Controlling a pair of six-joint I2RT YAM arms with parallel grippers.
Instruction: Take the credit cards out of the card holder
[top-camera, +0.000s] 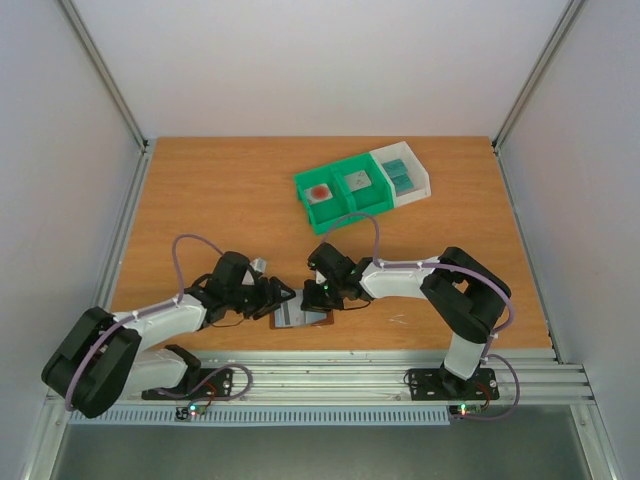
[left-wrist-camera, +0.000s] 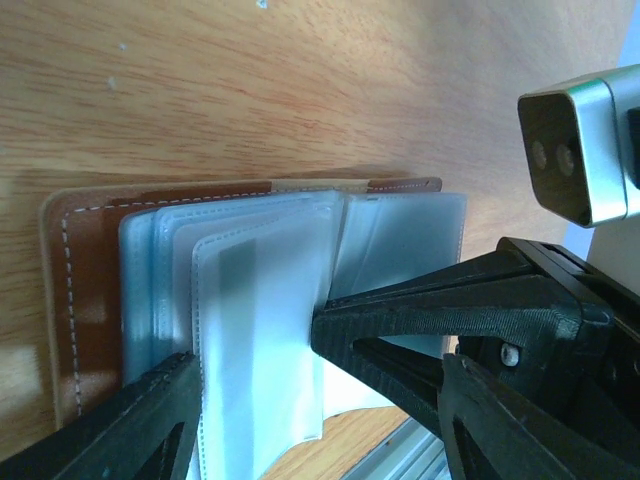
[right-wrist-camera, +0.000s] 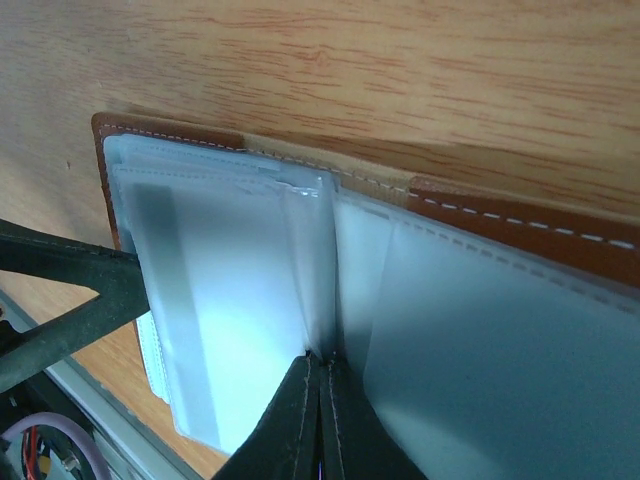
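Observation:
The brown leather card holder (top-camera: 300, 318) lies open near the table's front edge, its frosted grey-blue sleeves (left-wrist-camera: 260, 300) fanned up. My left gripper (left-wrist-camera: 255, 345) is open and straddles one raised sleeve, one fingertip (left-wrist-camera: 330, 325) touching its edge. The right gripper (right-wrist-camera: 322, 362) is shut, its tips pressed into the crease between the sleeves (right-wrist-camera: 230, 290). Whether it pinches a sleeve there is hidden. A grey band shows through one sleeve; no card face is distinct. In the top view both grippers (top-camera: 288, 297) (top-camera: 322, 296) meet over the holder. Teal credit cards (top-camera: 400, 178) lie in the white bin.
A green bin (top-camera: 345, 205) at the back holds a red-spotted tile (top-camera: 320, 192) and a grey square (top-camera: 358, 182); the white bin (top-camera: 423, 183) adjoins it on the right. The metal rail (top-camera: 400, 365) runs just in front of the holder.

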